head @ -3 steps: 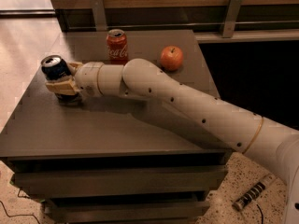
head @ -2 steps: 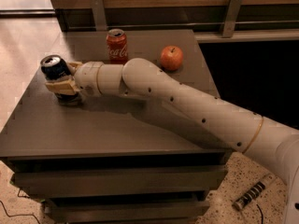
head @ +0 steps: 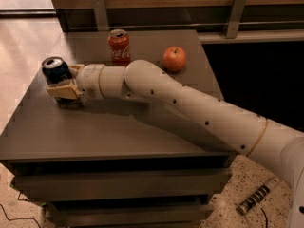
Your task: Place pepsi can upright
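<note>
The pepsi can (head: 55, 70) is dark blue with a silver top and stands upright near the left edge of the grey table (head: 118, 127). My gripper (head: 61, 85) reaches in from the right at the end of the long white arm and is open at the pepsi can, with one tan finger (head: 63, 91) across its lower front. The can's base is hidden behind that finger, so I cannot tell whether it touches the table.
A red Coca-Cola can (head: 119, 46) stands upright at the back middle of the table. A red apple (head: 174, 59) lies to its right. A wooden wall with metal brackets runs behind. A small striped object (head: 256, 201) lies on the floor at lower right.
</note>
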### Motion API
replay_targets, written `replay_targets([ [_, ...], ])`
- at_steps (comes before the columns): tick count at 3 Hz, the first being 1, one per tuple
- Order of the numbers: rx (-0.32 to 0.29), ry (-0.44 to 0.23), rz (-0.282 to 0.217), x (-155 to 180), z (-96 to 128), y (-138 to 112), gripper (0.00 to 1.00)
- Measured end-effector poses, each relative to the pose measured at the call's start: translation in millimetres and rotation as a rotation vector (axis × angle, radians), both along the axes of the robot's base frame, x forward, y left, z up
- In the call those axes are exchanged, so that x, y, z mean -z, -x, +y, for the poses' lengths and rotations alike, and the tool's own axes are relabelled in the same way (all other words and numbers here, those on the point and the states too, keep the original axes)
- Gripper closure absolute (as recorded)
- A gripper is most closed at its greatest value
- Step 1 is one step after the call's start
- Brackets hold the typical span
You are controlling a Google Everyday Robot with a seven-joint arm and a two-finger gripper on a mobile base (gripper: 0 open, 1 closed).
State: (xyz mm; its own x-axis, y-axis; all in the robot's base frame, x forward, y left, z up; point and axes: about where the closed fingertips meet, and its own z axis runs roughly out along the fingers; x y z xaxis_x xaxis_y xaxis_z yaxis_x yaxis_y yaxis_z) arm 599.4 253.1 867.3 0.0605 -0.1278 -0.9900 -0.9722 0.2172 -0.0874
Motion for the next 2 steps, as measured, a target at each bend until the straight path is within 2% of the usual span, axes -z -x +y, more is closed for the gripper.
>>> replay_targets([
  [1, -0.003, 0.000, 0.000, -0.1, 1.6, 1.0, 0.00],
  [2, -0.003, 0.000, 0.000, -0.1, 1.7, 1.1, 0.00],
])
